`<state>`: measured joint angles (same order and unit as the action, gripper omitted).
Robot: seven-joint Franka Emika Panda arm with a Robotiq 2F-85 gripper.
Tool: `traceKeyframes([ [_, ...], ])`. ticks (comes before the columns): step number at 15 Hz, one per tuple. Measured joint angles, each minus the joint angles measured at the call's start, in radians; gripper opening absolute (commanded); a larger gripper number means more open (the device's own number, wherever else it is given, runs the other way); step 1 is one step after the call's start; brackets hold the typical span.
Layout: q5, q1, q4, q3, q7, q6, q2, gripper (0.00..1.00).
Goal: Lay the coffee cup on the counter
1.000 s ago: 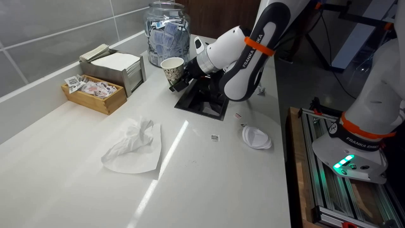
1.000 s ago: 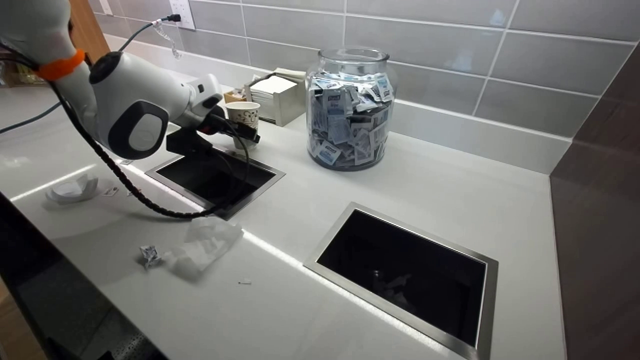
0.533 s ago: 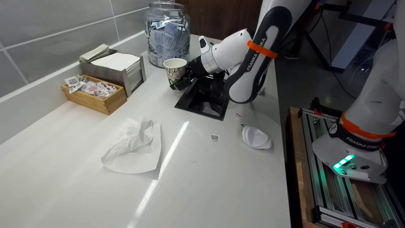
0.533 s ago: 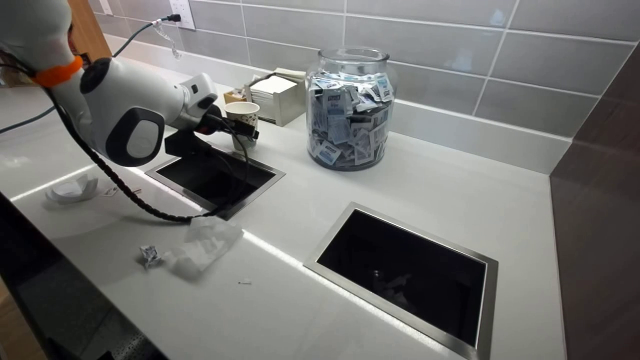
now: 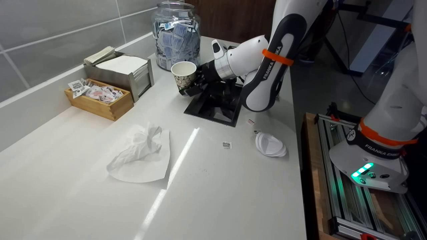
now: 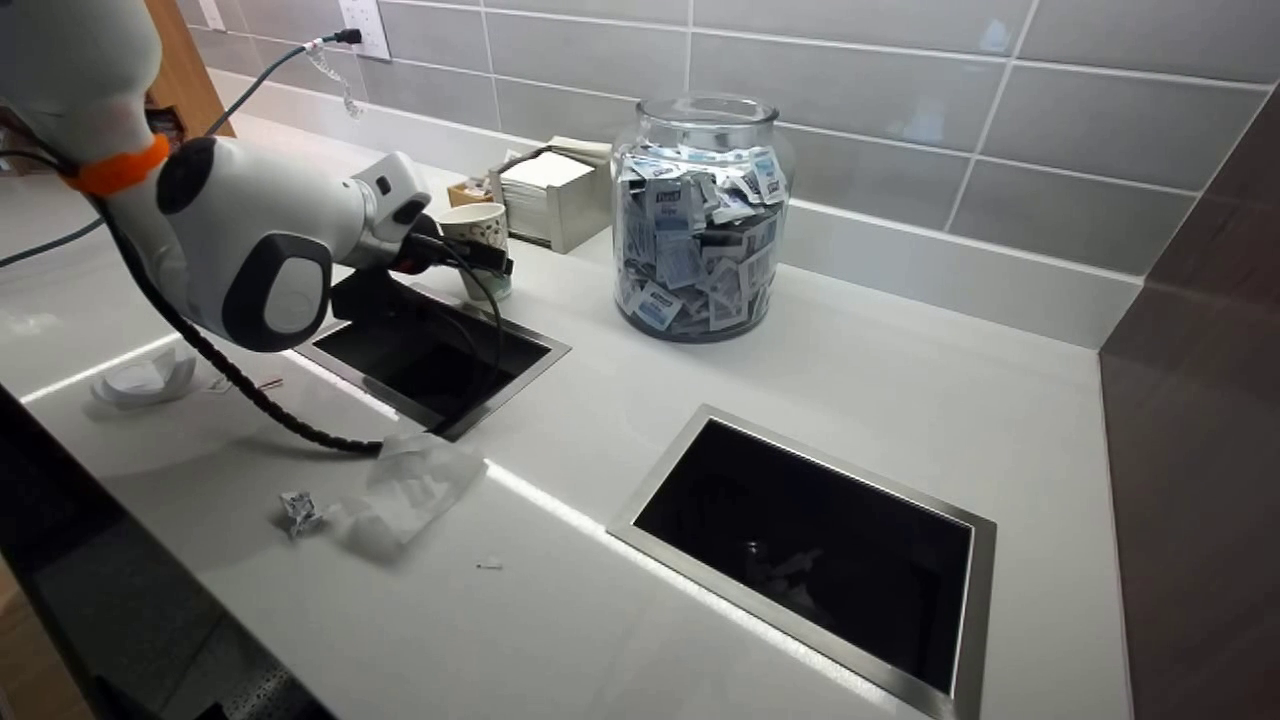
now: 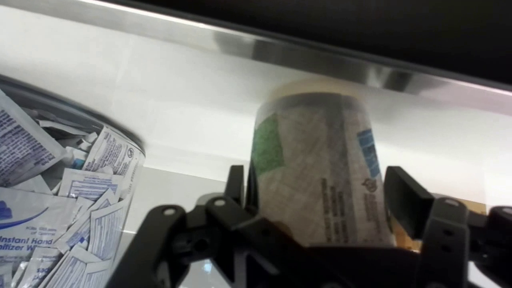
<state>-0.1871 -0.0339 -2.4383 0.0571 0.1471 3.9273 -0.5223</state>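
Note:
The coffee cup, paper with a brown swirl pattern, shows in both exterior views [image 5: 183, 78] [image 6: 487, 236], its rim up and tilted. Its base meets or nearly meets the white counter [image 5: 206, 196] beside a square opening. In the wrist view the cup [image 7: 312, 160] stands base toward the top of the picture, between my gripper's fingers [image 7: 315, 178]. A thin light gap shows between one finger and the cup; the other finger is close against it. The fingers are spread wide, so my gripper looks open around the cup. The rim is hidden in the wrist view.
The opening's frame [image 5: 210, 121] lies right under my gripper. A glass jar of packets [image 5: 176, 41] stands behind the cup. A napkin holder [image 5: 141, 83] and wooden box [image 5: 114, 110] line the wall. A crumpled napkin [image 5: 141, 156] and second opening [image 6: 770, 608] are on the counter.
The arm has come down and slightly right in an exterior view. The cup stood more upright half a second ago; its rim now leans a little to the left.

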Motion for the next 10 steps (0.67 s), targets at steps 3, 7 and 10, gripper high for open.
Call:
traceKeyframes([
  [3,-0.014,-0.007,0.004,0.000,0.007,0.022,-0.005,0.41],
  [7,-0.022,-0.014,0.005,0.001,0.015,0.036,-0.006,0.28],
  [10,-0.022,-0.018,0.005,0.001,0.016,0.037,-0.006,0.21],
])
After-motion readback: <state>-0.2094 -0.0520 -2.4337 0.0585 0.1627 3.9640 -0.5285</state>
